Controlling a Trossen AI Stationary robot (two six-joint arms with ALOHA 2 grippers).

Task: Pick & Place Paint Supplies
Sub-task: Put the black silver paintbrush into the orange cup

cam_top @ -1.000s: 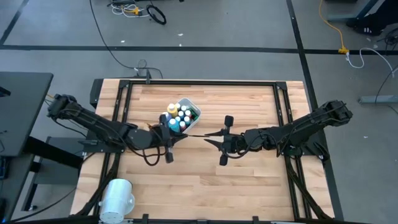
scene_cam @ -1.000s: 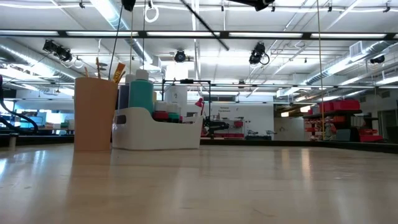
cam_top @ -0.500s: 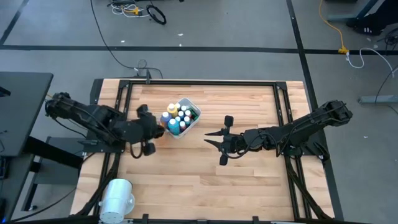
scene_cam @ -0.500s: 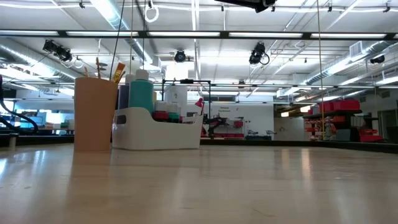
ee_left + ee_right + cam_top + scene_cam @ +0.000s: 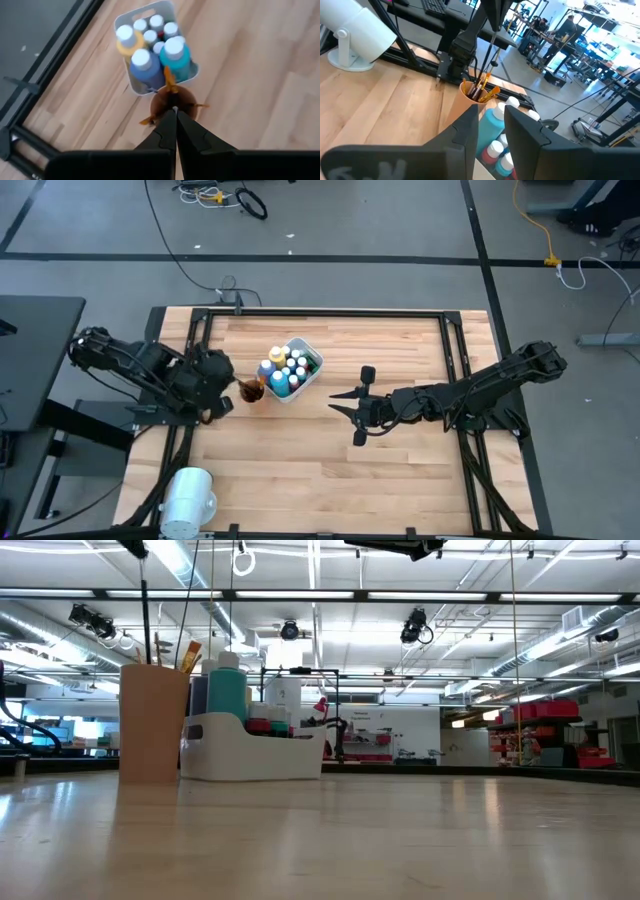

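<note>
left pincer [image 5: 175, 114] pinched shut | above brush cup [image 5: 174, 101]; beside bottles [image 5: 150, 55]

No text, label, brand, number or sign can be read in any view. The white-capped paint bottles [image 5: 150, 55] in the white plastic tub [image 5: 165, 10] show only caps and plain coloured bodies, and the tan paper cup [image 5: 153, 723] has a blank side. Signs in the room behind the wooden table [image 5: 400, 840] are too small to read.
</note>
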